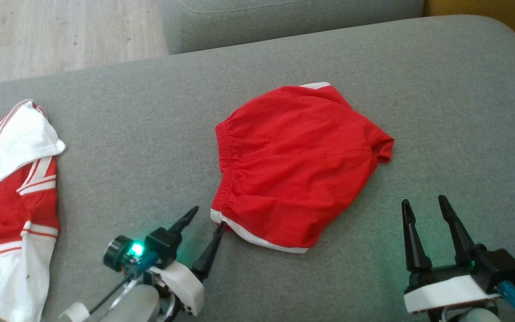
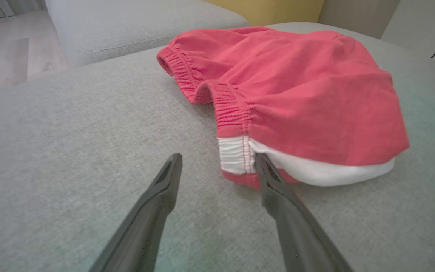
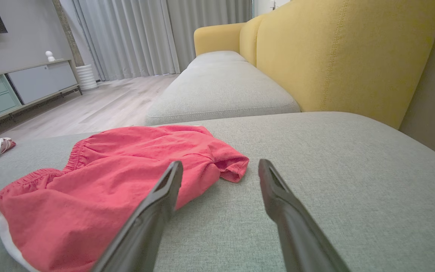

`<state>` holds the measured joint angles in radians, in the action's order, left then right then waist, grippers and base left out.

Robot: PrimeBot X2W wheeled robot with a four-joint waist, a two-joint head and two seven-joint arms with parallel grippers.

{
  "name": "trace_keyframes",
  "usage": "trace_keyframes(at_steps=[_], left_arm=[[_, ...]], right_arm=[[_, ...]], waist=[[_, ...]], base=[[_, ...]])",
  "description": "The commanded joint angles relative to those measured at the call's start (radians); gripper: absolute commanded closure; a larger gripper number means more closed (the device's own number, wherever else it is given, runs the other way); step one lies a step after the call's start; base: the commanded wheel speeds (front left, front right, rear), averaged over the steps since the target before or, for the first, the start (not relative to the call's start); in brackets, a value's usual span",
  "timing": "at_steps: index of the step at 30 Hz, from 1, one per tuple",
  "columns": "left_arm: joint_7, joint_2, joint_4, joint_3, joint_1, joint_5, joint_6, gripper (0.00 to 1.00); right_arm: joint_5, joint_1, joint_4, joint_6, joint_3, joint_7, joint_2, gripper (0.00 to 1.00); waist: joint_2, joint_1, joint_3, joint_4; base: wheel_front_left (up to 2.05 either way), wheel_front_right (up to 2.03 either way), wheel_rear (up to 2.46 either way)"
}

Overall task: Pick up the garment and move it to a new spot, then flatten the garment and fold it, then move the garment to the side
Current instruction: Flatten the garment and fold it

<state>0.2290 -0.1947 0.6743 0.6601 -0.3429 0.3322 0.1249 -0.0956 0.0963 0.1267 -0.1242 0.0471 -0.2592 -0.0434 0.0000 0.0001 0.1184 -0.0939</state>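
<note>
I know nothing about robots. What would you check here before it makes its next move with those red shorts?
1. The left pincer is open: ok.
2. The right pincer is open, apart from the red shorts: ok.
3. Shorts folded flat: not ok, they lie unfolded.
4. Left pincer clear of the shorts: not ok, one finger reaches their white-edged corner.
5. Room on the grey cushion: ok on the right; a red-and-white shirt lies far left.
</note>
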Motion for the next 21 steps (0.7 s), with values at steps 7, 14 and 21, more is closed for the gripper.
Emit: trace_keyframes(at_steps=[7, 14, 21], left_arm=[[0.018, -0.034, -0.047, 0.129, -0.056, 0.107, 0.005, 0.0], [0.026, -0.094, -0.1, 0.248, -0.084, 0.151, 0.006, 0.45], [0.023, -0.147, -0.171, 0.35, -0.077, 0.185, 0.006, 0.6]], right_arm=[[0.008, -0.012, -0.033, -0.007, 0.015, -0.003, -0.007, 0.0], [0.014, -0.004, -0.031, -0.007, 0.016, -0.003, -0.007, 0.0], [0.015, 0.012, -0.03, -0.007, 0.007, -0.003, -0.007, 0.0]], waist=[[0.0, -0.0001, 0.003, -0.005], [0.0, -0.0001, -0.014, -0.004], [0.0, -0.0001, -0.035, -0.002]], base=[[0.0, 0.0, 0.0], [0.0, 0.0, 0.0], [0.0, 0.0, 0.0]])
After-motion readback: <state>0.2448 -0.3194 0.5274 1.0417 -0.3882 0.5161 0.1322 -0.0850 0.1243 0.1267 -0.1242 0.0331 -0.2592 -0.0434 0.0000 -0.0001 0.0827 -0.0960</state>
